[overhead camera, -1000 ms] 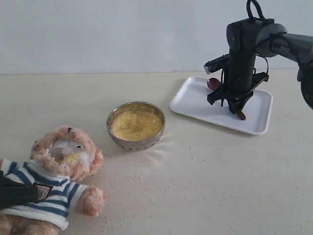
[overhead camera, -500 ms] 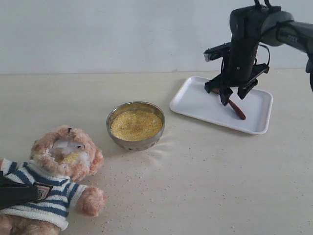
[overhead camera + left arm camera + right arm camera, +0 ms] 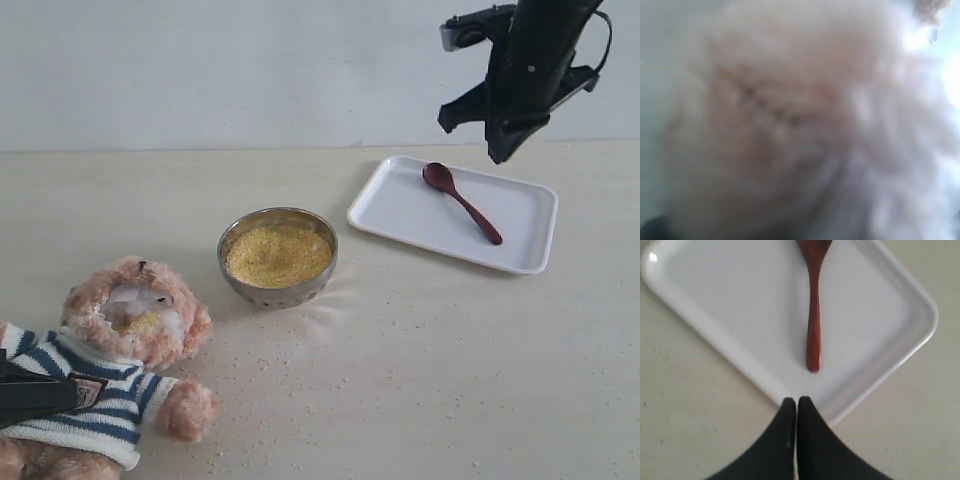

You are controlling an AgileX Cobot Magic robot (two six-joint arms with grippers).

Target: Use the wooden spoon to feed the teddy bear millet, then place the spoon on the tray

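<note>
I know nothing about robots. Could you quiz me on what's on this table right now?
1. True or false: the wooden spoon lies on the tray.
2. What fills the metal bowl? A water, B millet, C beans.
3. Fill in: the right jaws, raised above the table, are ____ (open or shut).

Key: 1 true; 2 B; 3 shut.
</note>
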